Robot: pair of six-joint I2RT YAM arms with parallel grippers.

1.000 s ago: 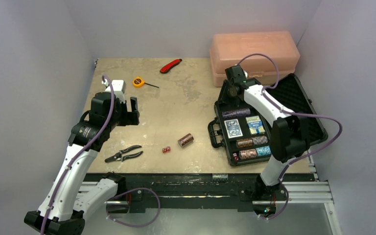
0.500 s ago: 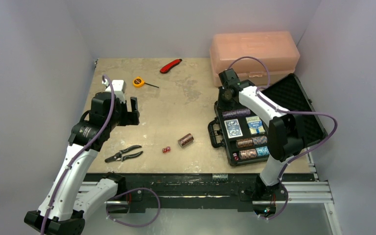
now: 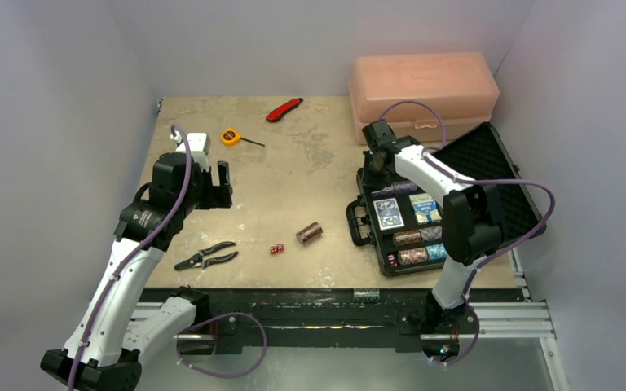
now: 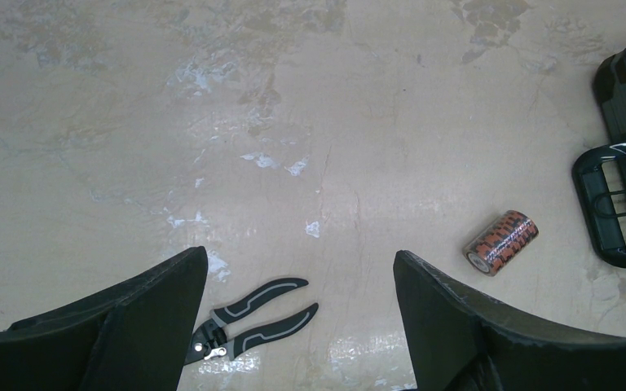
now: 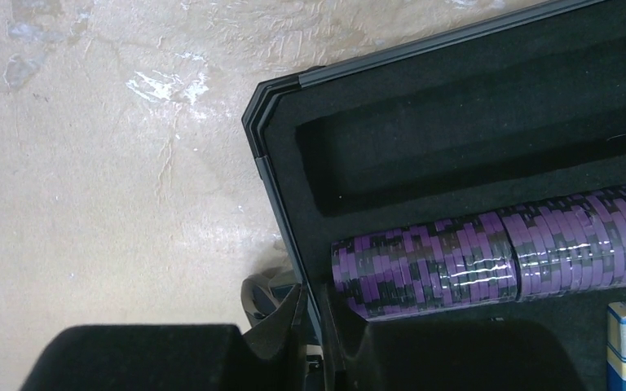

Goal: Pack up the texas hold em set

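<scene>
Black foam lines the open case [image 3: 372, 236], which sits at the right end of the surface [image 3: 293, 179], close to the near edge. Its lid [image 3: 493, 167] is thrown back toward the right edge. Inside, blue card decks [image 3: 389, 213] lie side by side in the middle, with chip rolls [image 3: 413, 257] packed in rows on the near side of them.

The right gripper [image 3: 372, 165] is down at the case's far-left corner. From its wrist, the fingers [image 5: 424, 358] are drawn almost together, with only a thin slit between them. The case's left rim runs straight down into that slit, and I cannot tell whether they pinch it. Right in front of them a purple chip roll [image 5: 424, 265] lies in its groove, end to end with a second purple roll [image 5: 587, 244]. A bare foam trough [image 5: 456, 147] lies beyond.

Over toward the left edge, the left gripper [image 4: 299, 257] hangs above the surface, jaws spread wide, with nothing between them. Below it lie the pliers [image 4: 253, 322], not far from the near edge.

One loose chip roll [image 4: 501, 242] lies on its side out on the surface, near the case handle [image 4: 615, 204] but apart from it. The red dice [image 3: 276, 248] sit just left of that roll, toward the near edge.

Up at the far-right corner a pink box [image 3: 424, 85] stands behind the case. A red utility knife [image 3: 284, 108] lies by the far edge, and a yellow tape measure [image 3: 230, 136] sits toward the far-left corner.
</scene>
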